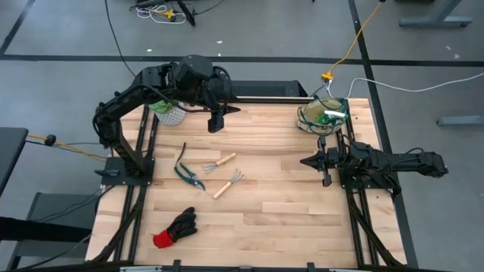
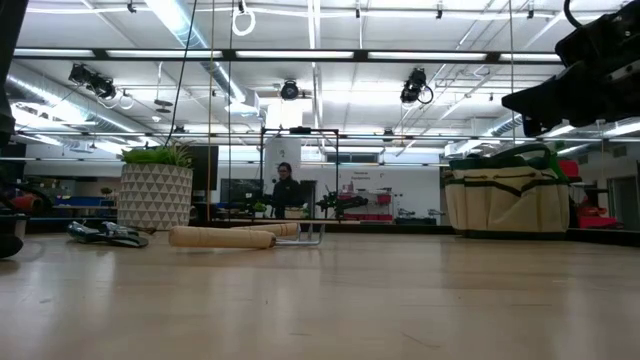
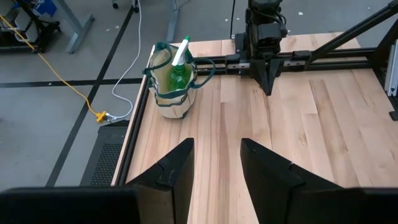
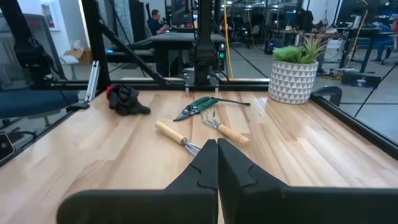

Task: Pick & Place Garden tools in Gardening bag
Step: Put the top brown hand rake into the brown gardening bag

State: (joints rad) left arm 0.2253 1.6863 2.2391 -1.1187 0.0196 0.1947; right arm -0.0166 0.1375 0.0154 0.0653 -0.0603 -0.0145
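Beige canvas with green trim, that's the gardening bag [image 1: 323, 115] sitting at the far right corner of the wooden desk [image 1: 272, 219], and the green spray bottle [image 3: 178, 67] is already standing inside it, white nozzle poking up above the rim. Left end effector [image 1: 217, 119] hangs above the far middle of the desk, fingers spread apart with nothing between them, pointing across toward the bag. Right end effector [image 1: 325, 160] sits low at the right side of the desk, just in front of the bag, its fingers pressed together and empty.

Out on the open desk, the pruning shears [image 1: 187, 171] lie left of centre. Just beside them are the two wooden-handled tools, the fork [image 1: 220, 162] and the rake [image 1: 228, 184], lying close together at a slant, apart from each other and apart from the shears. Black glove with the red cuff [image 1: 175, 228] lies alone near the front left, well apart from everything else. Leafy plant in its white patterned pot [image 1: 168, 112] stands at the far left, partly under the left arm.
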